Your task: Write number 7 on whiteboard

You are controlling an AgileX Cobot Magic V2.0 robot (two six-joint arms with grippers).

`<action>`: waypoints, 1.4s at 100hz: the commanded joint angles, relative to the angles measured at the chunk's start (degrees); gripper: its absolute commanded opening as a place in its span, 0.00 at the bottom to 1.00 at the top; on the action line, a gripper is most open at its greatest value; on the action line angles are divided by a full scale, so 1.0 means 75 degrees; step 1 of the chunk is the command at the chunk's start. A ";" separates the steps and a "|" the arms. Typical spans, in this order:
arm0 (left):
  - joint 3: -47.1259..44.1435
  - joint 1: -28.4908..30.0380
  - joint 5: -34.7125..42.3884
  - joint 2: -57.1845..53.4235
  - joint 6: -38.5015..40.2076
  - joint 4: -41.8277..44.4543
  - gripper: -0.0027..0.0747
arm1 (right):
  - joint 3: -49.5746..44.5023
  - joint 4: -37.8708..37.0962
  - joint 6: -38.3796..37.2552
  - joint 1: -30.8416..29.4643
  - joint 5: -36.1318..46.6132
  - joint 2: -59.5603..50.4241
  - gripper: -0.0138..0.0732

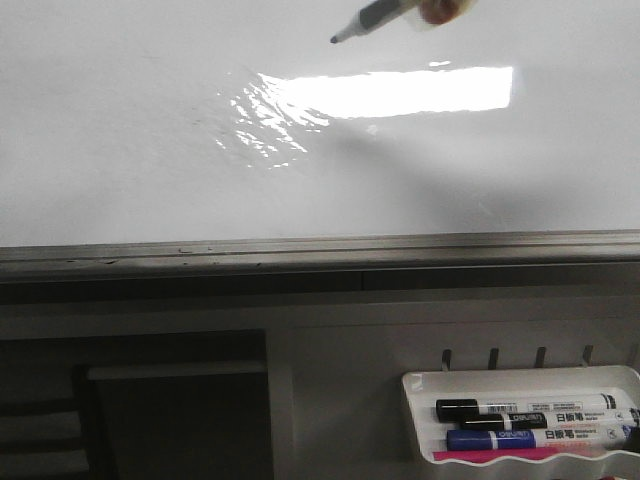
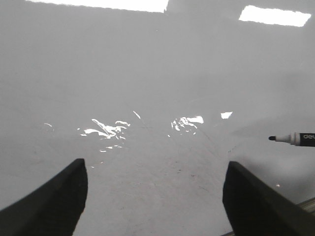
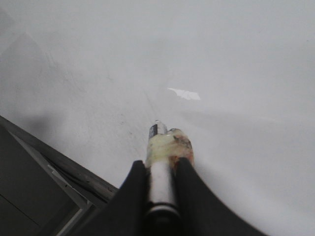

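Whiteboard (image 1: 120,150) fills the view above its grey bottom edge (image 1: 320,248), glossy and unmarked: no number 7 shows yet. Nearest, below the edge, spare markers lie in a white tray (image 1: 420,385). The left gripper (image 2: 155,191) hovers spread wide and empty before the board. Farther up, the right gripper (image 3: 160,172) pinches a taped marker (image 1: 375,17), its tip apparently off the surface. A wrinkled film patch (image 1: 260,125) below the tip could make the downstroke skip, and too light a press would leave gaps.
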State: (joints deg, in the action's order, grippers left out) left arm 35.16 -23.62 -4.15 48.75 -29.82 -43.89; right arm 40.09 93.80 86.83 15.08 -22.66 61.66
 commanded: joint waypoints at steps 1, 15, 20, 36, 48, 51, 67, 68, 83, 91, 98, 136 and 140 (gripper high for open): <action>0.0197 0.0013 0.0554 -0.0087 0.0059 -0.0089 0.71 | 0.0241 0.1267 0.1101 0.0054 0.0001 0.0200 0.10; 0.0197 0.0013 0.0554 -0.0087 0.0059 -0.0089 0.71 | 0.0328 0.1623 0.1506 0.0054 -0.0018 0.0598 0.10; 0.0197 0.0013 0.0554 -0.0087 0.0059 -0.0089 0.71 | 0.0393 0.1623 0.1555 0.0054 -0.0047 0.0725 0.10; 0.0197 0.0013 0.0554 -0.0087 0.0059 -0.0089 0.71 | 0.0636 0.1623 0.1572 0.0054 0.0219 0.1135 0.10; 0.0197 0.0013 0.0678 -0.0087 0.0059 -0.0089 0.71 | 0.0636 0.1623 0.1572 0.0054 0.0864 0.1135 0.10; 0.0197 0.0013 0.0703 -0.0087 0.0059 -0.0089 0.71 | 0.0636 0.1608 0.1572 0.0054 0.1023 0.1133 0.10; 0.0197 0.0013 0.0768 -0.0087 0.0059 -0.0089 0.71 | 0.0536 0.1546 0.1572 0.0003 0.1672 0.0888 0.10; 0.0197 0.0013 0.0768 -0.0087 0.0059 -0.0089 0.71 | 0.0512 0.1546 0.1572 -0.0018 0.1699 0.0871 0.10; 0.0197 0.0013 0.0801 -0.0087 0.0059 -0.0089 0.71 | 0.0227 0.1546 0.1572 -0.0213 0.1809 0.0536 0.10; 0.0197 0.0013 0.0819 -0.0087 0.0059 -0.0089 0.71 | 0.0208 0.1546 0.1572 -0.0284 0.1781 0.0501 0.10; 0.0197 0.0013 0.0833 -0.0087 0.0059 -0.0089 0.71 | 0.0195 0.1546 0.1572 -0.0312 0.1661 0.0501 0.10; 0.0197 0.0013 0.0862 -0.0087 0.0059 -0.0089 0.71 | -0.1033 0.1531 0.1240 -0.0312 0.0168 0.0516 0.10; 0.0197 0.0013 0.0862 -0.0087 0.0059 -0.0089 0.71 | -0.1144 0.1511 0.1218 -0.0312 -0.0137 0.0502 0.10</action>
State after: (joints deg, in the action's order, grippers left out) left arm 35.16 -23.62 -1.50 48.75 -29.79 -44.10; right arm 32.51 104.47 96.32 13.32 -21.35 65.98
